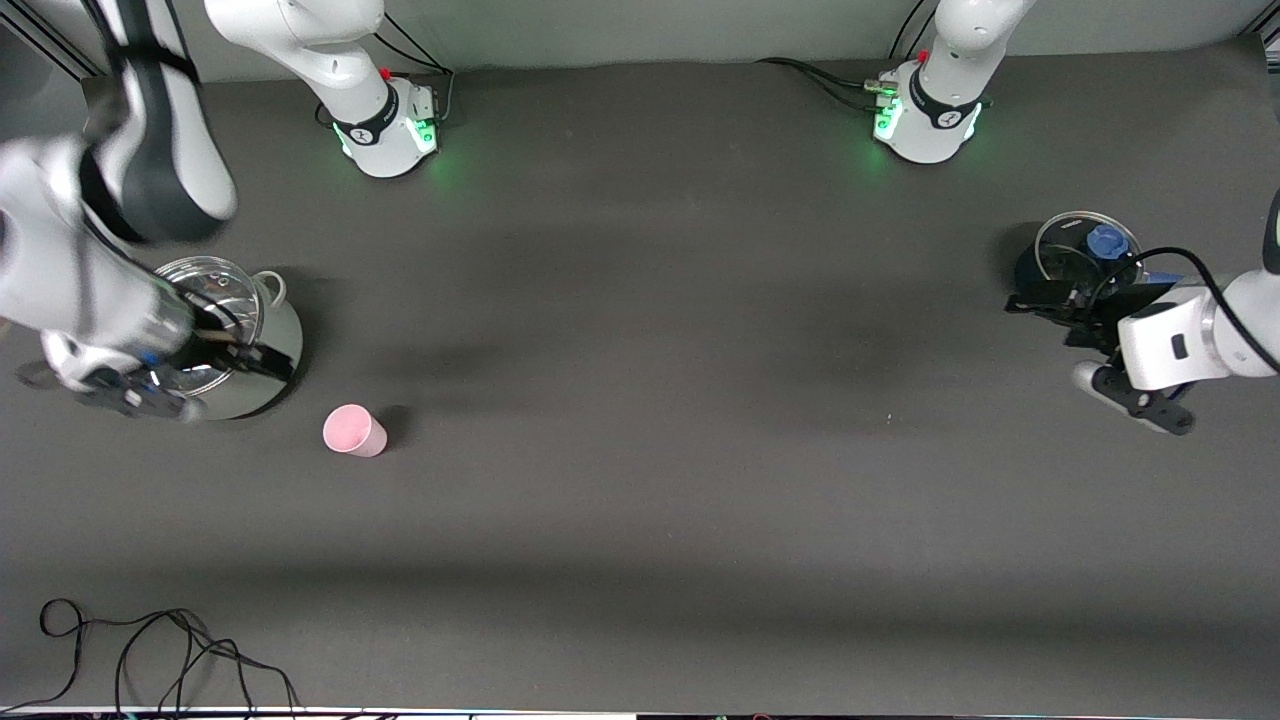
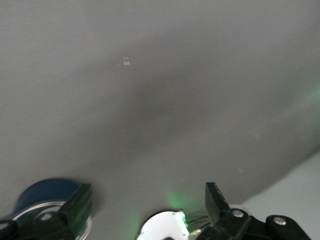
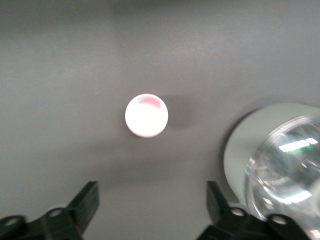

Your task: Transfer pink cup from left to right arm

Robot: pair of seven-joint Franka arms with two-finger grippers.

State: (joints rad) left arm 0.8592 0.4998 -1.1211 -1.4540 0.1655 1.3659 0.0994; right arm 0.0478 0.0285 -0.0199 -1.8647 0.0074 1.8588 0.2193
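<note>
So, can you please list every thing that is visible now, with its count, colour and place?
pink cup: one, pale pink, standing on the table toward the right arm's end, beside the pale pot and a little nearer to the front camera.
pale pot: one, matte grey-white with a glass lid, toward the right arm's end.
black pot: one, black, glass lid with a blue knob, toward the left arm's end.
cables: one loose bundle, black, at the table edge nearest the front camera.
table: one, dark grey.
right gripper: one, black, open, over the pale pot.
left gripper: one, black, open, over the black pot.
</note>
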